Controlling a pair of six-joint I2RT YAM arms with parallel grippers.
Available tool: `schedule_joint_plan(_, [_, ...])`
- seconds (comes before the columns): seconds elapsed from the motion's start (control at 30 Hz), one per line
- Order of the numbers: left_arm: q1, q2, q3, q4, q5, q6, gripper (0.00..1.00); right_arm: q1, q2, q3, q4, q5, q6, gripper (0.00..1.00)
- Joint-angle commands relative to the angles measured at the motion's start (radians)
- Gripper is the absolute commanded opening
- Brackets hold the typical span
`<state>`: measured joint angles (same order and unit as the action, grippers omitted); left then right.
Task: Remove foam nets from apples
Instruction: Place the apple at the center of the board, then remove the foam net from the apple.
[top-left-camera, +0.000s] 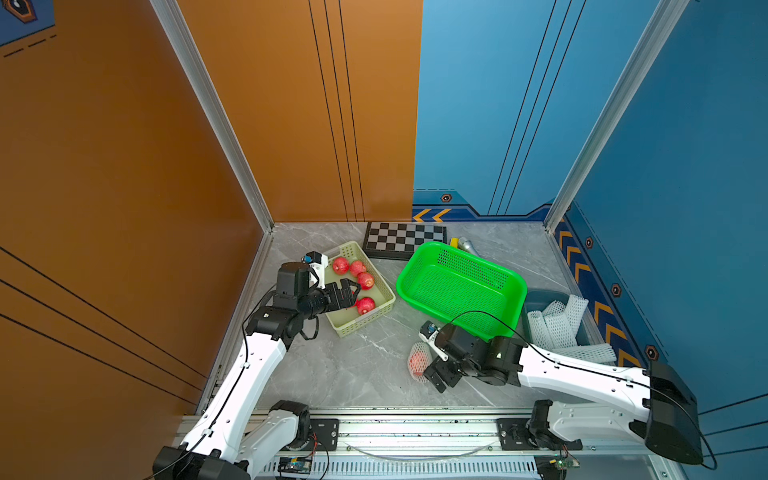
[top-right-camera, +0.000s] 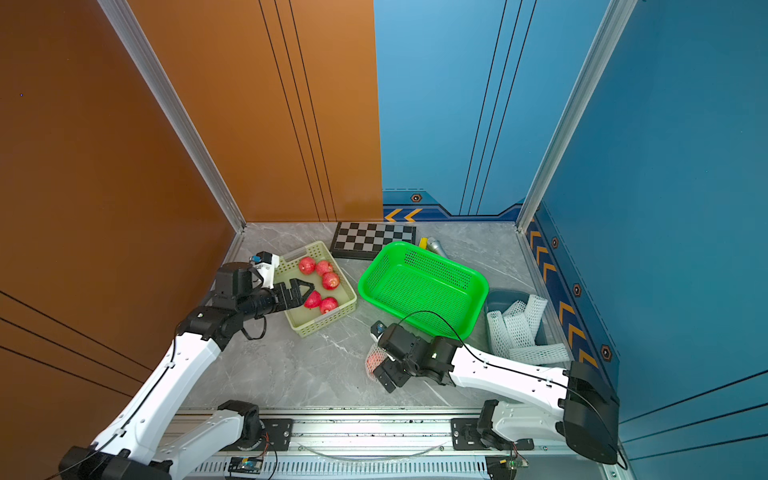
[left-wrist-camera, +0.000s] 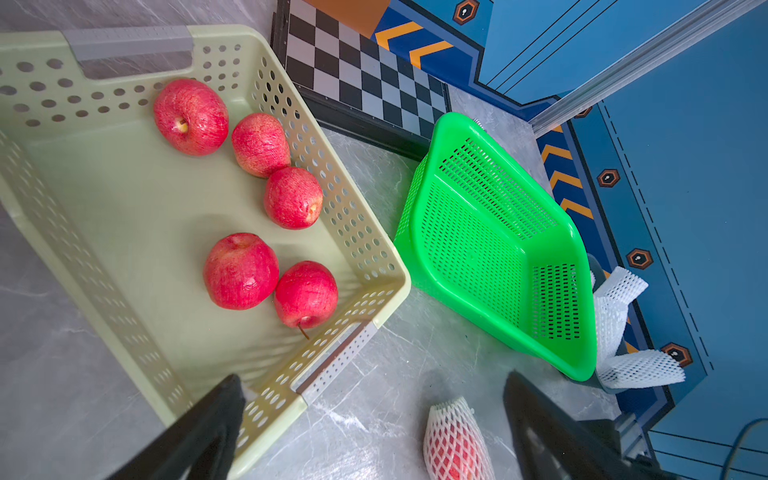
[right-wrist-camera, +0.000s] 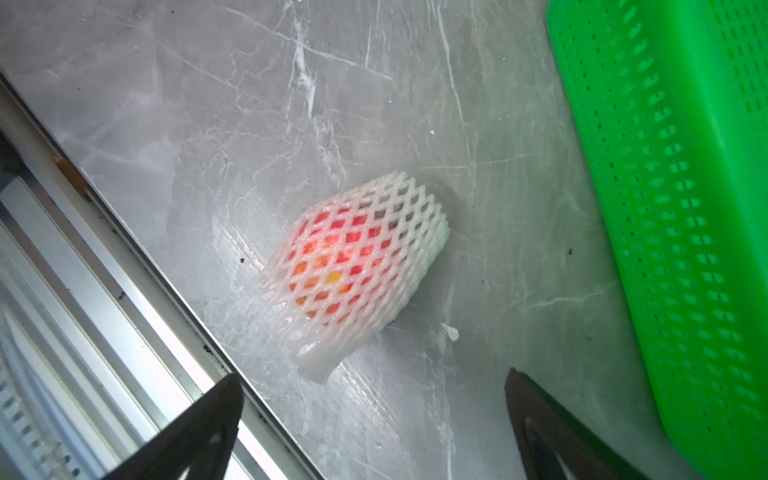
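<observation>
Several bare red apples lie in a pale green basket at the back left. My left gripper hovers over that basket, open and empty. One apple still in its white foam net lies on the table near the front; the same netted apple shows in the right wrist view. My right gripper is just right of it, open, with the net lying ahead of the fingertips and not between them. Several empty foam nets are piled in a blue-grey bin at the right.
An empty bright green basket sits tilted in the middle right, close behind my right arm. A chessboard and a silver-and-yellow object lie at the back wall. One loose net rests over the edge of the bin.
</observation>
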<state>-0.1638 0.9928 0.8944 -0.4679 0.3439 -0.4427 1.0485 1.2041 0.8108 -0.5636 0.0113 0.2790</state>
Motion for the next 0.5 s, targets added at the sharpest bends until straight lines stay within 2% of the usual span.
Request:
schedule_joint_plan(0.0, [0.011,-0.009,-0.017,-0.009,-0.006,0.021,0.98,-0.049,-0.010,0.053,-0.083,-0.151,0.103,1.00])
schedule_joint_plan(0.1, [0.015,-0.017,-0.022,0.004,0.008,0.014,0.98,-0.111,0.045,0.076,-0.068,-0.171,0.245,1.00])
schedule_joint_plan(0.23, [0.025,-0.029,-0.033,0.028,0.031,0.000,0.98,-0.096,0.134,0.102,-0.046,-0.099,0.363,1.00])
schedule_joint_plan(0.37, [0.037,-0.034,-0.040,0.041,0.056,-0.011,0.98,-0.074,0.195,0.092,0.008,-0.084,0.435,1.00])
schedule_joint_plan(0.47, [0.042,-0.036,-0.040,0.047,0.066,-0.016,0.98,-0.056,0.231,0.084,0.048,-0.115,0.458,0.98])
